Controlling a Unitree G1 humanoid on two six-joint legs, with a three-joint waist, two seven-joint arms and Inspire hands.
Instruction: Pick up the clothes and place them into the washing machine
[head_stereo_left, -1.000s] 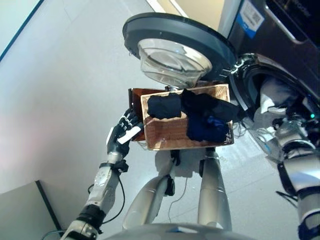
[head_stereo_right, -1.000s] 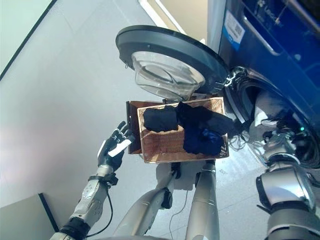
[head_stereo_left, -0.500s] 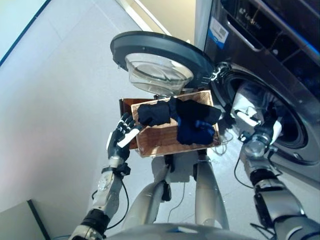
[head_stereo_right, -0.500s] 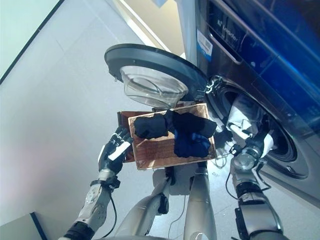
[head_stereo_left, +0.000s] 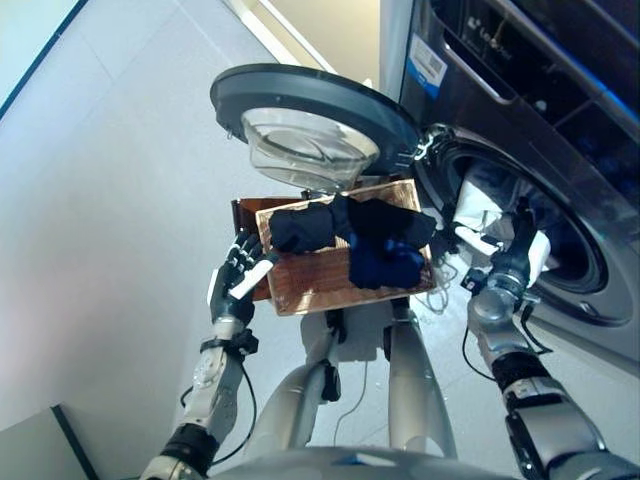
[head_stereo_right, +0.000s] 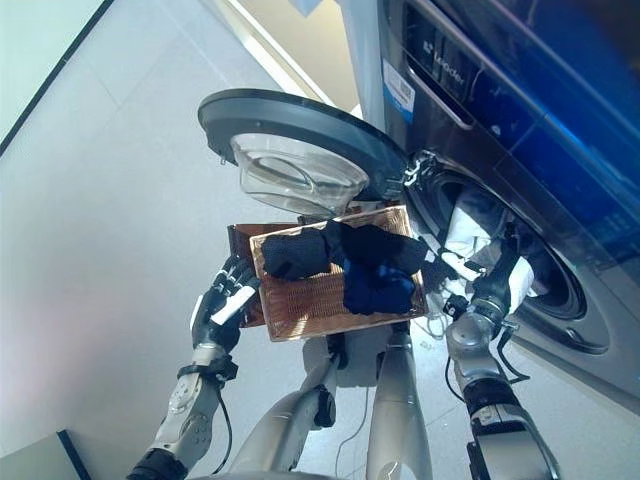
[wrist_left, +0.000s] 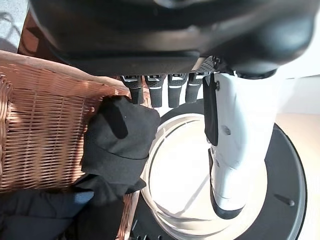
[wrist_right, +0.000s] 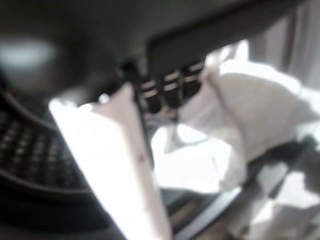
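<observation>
A white and blue label (head_stereo_left: 427, 66) marks the dark front-loading washing machine (head_stereo_left: 520, 120). Crumpled white cloth (head_stereo_left: 480, 205) lies in its drum opening, the right hand (head_stereo_left: 518, 250) there, grip unclear. Dark clothes (head_stereo_left: 345, 235) fill the brown wicker basket (head_stereo_left: 310, 285); the left hand (head_stereo_left: 236, 282) is open beside it.

Left hand (wrist_left: 165, 92) with straight fingers and white-covered thumb, wicker basket (wrist_left: 42, 127) beside it, dark clothes (wrist_left: 117, 142) draped over the basket's rim, round washing machine door (wrist_left: 280, 200) beyond

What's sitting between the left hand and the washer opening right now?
In the left eye view, the wicker basket with dark clothes lies between the left hand and the drum opening. The open door hangs just above it.
</observation>
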